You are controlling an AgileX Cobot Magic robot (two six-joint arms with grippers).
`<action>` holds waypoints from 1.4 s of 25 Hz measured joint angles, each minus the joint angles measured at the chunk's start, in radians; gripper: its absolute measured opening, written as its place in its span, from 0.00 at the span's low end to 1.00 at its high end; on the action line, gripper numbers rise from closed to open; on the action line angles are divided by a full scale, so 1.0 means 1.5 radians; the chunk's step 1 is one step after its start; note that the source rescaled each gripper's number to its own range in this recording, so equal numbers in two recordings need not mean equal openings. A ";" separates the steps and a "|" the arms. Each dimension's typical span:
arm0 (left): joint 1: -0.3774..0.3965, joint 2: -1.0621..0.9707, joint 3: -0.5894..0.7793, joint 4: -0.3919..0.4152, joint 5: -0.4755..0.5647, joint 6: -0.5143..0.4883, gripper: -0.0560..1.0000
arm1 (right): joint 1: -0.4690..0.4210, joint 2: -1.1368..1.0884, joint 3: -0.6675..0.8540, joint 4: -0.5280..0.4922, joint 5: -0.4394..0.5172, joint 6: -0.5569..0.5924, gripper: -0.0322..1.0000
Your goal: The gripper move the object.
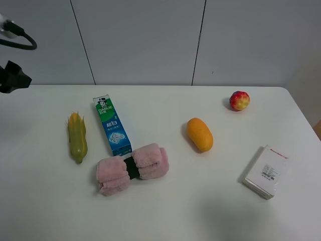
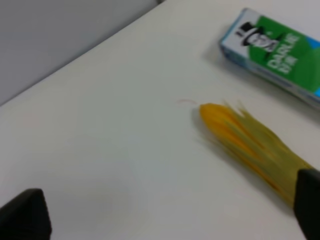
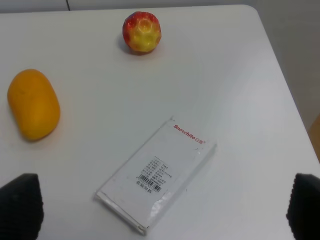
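The corn cob (image 1: 77, 136) lies on the white table (image 1: 45, 196) at the left, yellow end toward the wall and green husk toward the front. It lies just left of a green toothpaste box (image 1: 112, 125). My left arm (image 1: 12, 76) hangs high at the far left edge, well behind and left of the cob. In the left wrist view my left gripper (image 2: 167, 212) is open and empty above bare table, with the cob (image 2: 250, 145) near one fingertip (image 2: 308, 202). My right gripper (image 3: 162, 207) is open and empty over a white box (image 3: 157, 172).
A rolled pink towel (image 1: 133, 168) lies in front of the toothpaste box. An orange mango (image 1: 200, 134), a red-yellow apple (image 1: 239, 100) and the white box (image 1: 267, 171) lie on the right half. The table's right edge shows in the right wrist view.
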 joint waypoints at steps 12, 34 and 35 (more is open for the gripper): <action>0.134 -0.215 -0.001 -0.064 0.158 -0.099 0.99 | 0.000 0.000 0.000 0.000 0.000 0.000 1.00; 0.134 -0.653 0.203 -0.055 0.301 -0.102 1.00 | 0.000 0.000 0.000 0.000 0.000 0.000 1.00; 0.134 -0.668 0.222 -0.055 0.301 -0.101 1.00 | 0.000 0.000 0.000 0.000 0.000 0.000 1.00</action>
